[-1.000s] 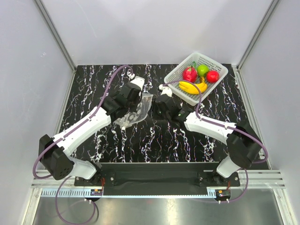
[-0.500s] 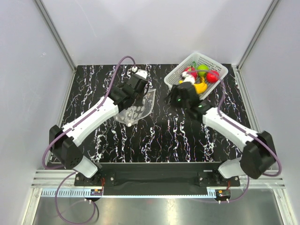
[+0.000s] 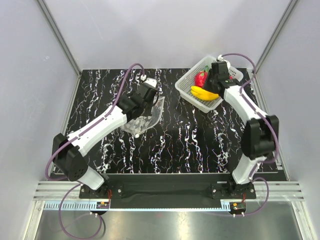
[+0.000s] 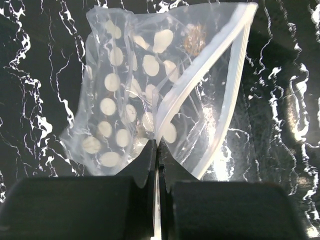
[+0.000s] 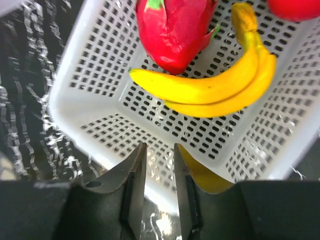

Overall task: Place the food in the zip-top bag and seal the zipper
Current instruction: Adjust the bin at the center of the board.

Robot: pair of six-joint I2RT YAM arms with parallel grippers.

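Observation:
The clear polka-dot zip-top bag (image 3: pixel 144 118) hangs from my left gripper above the black marbled table, and its mouth gapes open in the left wrist view (image 4: pixel 150 85). My left gripper (image 3: pixel 151 101) (image 4: pixel 157 145) is shut on the bag's zipper (image 4: pixel 200 82) edge. My right gripper (image 3: pixel 214 82) (image 5: pixel 159 147) hangs over the white basket (image 3: pixel 186 91), jaws slightly apart and empty. Ahead of it lie the yellow banana bunch (image 5: pixel 220 85) (image 3: pixel 205 93), the red green-topped fruit (image 5: pixel 175 30) (image 3: pixel 201 78) and the red round fruit (image 5: pixel 295 7). The green fruit is hidden by the right arm.
The white perforated basket (image 5: pixel 90 85) stands at the table's back right corner, close to the frame post. Grey walls enclose the table on three sides. The left arm's purple cable (image 3: pixel 125 85) loops above the bag.
My right arm swung from the table's middle, beside the bag, up and right to over the basket. My left gripper kept hold of the bag and shifted it slightly.

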